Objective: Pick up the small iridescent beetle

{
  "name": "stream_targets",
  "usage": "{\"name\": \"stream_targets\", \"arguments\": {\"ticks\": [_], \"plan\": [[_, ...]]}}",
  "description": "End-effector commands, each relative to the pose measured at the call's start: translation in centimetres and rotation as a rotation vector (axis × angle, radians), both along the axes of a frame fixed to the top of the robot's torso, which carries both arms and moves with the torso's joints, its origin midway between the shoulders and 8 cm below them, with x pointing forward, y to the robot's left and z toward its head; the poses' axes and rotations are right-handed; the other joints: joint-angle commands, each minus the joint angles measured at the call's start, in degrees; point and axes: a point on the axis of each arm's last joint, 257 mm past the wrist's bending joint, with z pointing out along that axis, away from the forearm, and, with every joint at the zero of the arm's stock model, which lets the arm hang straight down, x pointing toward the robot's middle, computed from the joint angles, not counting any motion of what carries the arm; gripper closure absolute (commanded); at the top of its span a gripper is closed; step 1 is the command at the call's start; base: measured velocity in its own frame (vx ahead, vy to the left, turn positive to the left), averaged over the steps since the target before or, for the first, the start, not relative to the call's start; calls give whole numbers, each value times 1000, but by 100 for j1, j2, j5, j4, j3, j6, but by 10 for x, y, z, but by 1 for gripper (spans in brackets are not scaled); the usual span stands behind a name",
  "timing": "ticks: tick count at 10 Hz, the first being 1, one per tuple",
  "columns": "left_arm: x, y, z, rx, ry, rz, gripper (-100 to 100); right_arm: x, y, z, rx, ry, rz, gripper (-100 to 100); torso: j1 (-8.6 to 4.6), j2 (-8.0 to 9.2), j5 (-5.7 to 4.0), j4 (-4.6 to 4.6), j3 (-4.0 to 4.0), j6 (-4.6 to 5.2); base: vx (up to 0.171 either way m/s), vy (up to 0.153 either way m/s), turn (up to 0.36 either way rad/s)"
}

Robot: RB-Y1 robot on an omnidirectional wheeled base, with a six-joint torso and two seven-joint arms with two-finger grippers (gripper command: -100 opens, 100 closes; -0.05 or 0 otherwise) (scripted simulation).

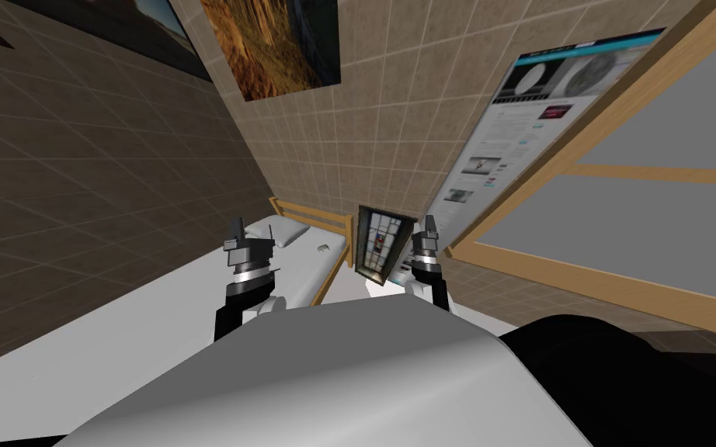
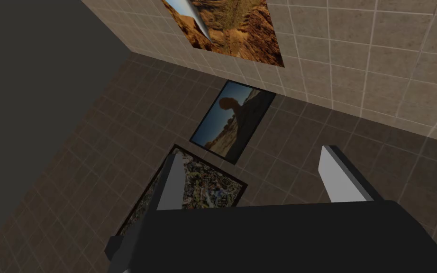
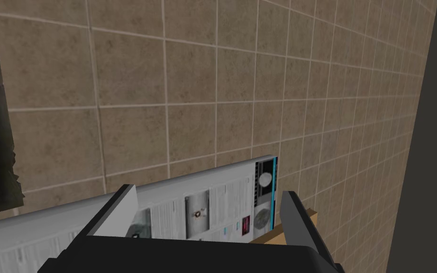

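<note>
the small beetle (image 1: 323, 247), a dark greenish speck (too small here to show any sheen), lies on the bare white mattress (image 1: 154, 310) of a bed with a light wooden frame (image 1: 314, 215). it sits just beside the plump white pillow (image 1: 277, 231), on the side toward the bed's wooden side rail, and near the slatted headboard that stands against the tan tiled wall. nothing touches it.

the left gripper (image 1: 251, 231) hangs above the mattress, in front of the pillow as the head camera sees it. its 2 thin grey fingers (image 2: 172, 182) point upward and are spread wide, with nothing between them. the beetle is near this gripper, off to its right and apart from it.

the right gripper (image 1: 429, 226) is held up on the far side of the rail from the mattress, just beside a small dark-framed panel of coloured panes (image 1: 380, 242). its 2 fingers (image 3: 118, 211) also stand well apart and hold nothing. in the head view the beetle lies between the 2 grippers, nearer the left one.

on the tiled wall beyond the bed hangs an orange canyon picture (image 1: 271, 46). to its right is a large white poster printed like a web page (image 1: 504, 132), with grey text and small photos. further right, a big light wooden frame around flat grey panels (image 1: 644, 172) fills that side.
</note>
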Motion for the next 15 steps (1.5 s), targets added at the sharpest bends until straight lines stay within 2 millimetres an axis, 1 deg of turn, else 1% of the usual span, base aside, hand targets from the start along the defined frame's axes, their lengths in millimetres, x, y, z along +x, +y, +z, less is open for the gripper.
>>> {"name": "stream_targets", "arguments": {"ticks": [1,4,8,9,12,13,14,15], "plan": [[8,-4,-9,30,41,-26,-100,0,0,0,0,0,0,0,0,0,0,0,0,0,3,-7,22],[24,-7,-32,56,127,-59,-100,0,0,0,0,0,0,0,-5,-5,-1,-1,-3,0,14,-18,19],[52,-6,-78,53,282,-90,-100,0,0,0,0,0,0,0,-7,-11,-1,-3,-7,0,25,-23,24],[53,-5,-80,52,291,-90,-100,0,0,0,0,0,0,0,-9,-12,-2,-3,-7,0,20,-20,10],[74,-1,-124,22,423,-104,-100,0,0,0,0,0,0,0,-6,-9,-1,-2,-5,0,22,-18,25],[75,0,-128,20,442,-103,-100,0,0,0,0,0,0,0,-8,-13,-1,-3,-7,0,26,-16,12],[81,1,-142,7,477,-107,-100,0,0,0,0,0,0,0,-7,-12,-2,-3,-7,0,20,-8,18],[82,2,-146,4,497,-106,-100,0,0,0,0,0,0,0,-3,-11,-1,-2,-6,0,17,-9,6]]}}
